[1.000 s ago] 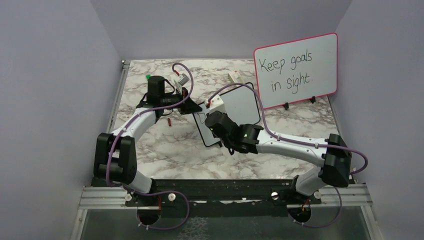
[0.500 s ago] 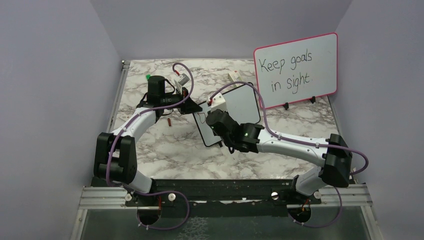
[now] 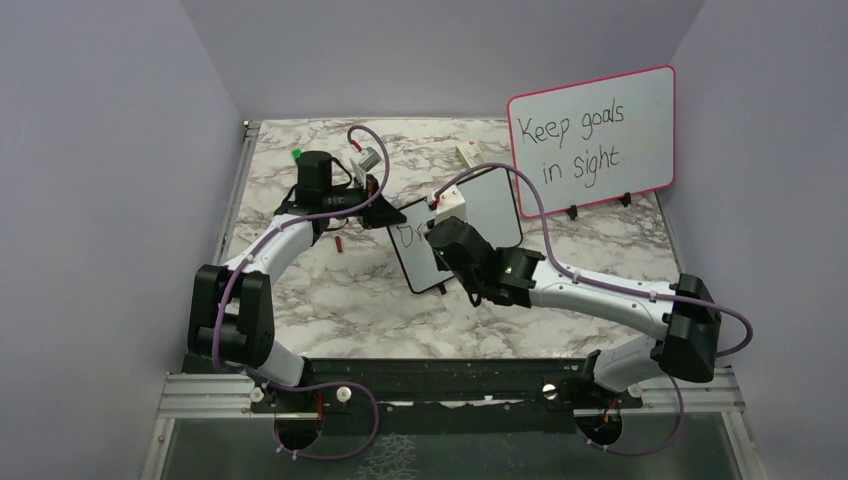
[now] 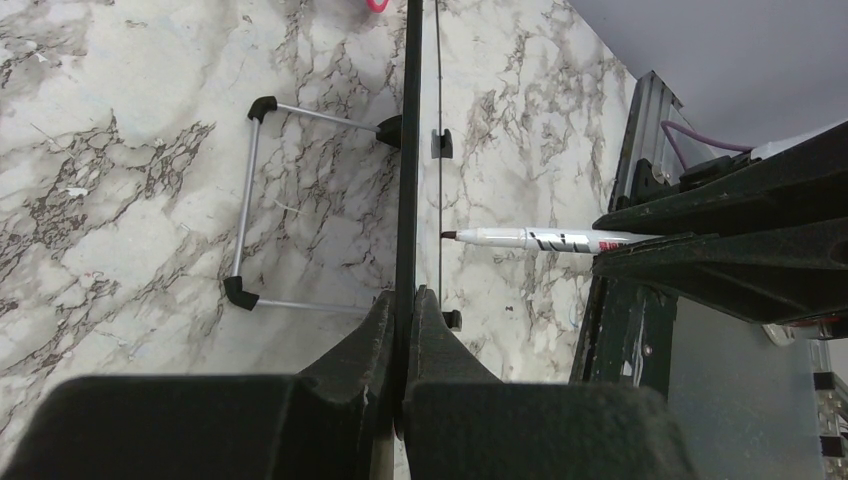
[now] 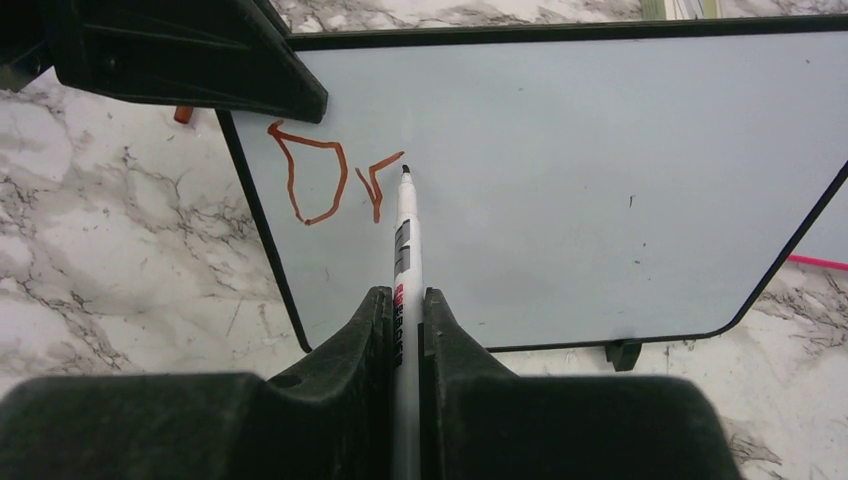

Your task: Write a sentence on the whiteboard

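two red letters, "dr", are all of the sentence so far, set high at the left end of the whiteboard. the board stands propped on its small feet near the middle of the marble table, in front and to the left of the pink-framed board. my right gripper is closed tight on the marker, whose barrel runs straight out from between the fingers, tip forward, ending a little short of the board's face just right of the "r", not touching it. my left gripper is clamped on the board's left edge near the upper corner, steadying it. seen from my right wrist, the board's long axis runs left to right, square across the marker's own axis, and the bare stretch for the rest of the line lies to the right of the tip. the next strokes, i judge, call for working rightward along that axis, away from my left hand, with even pressure.
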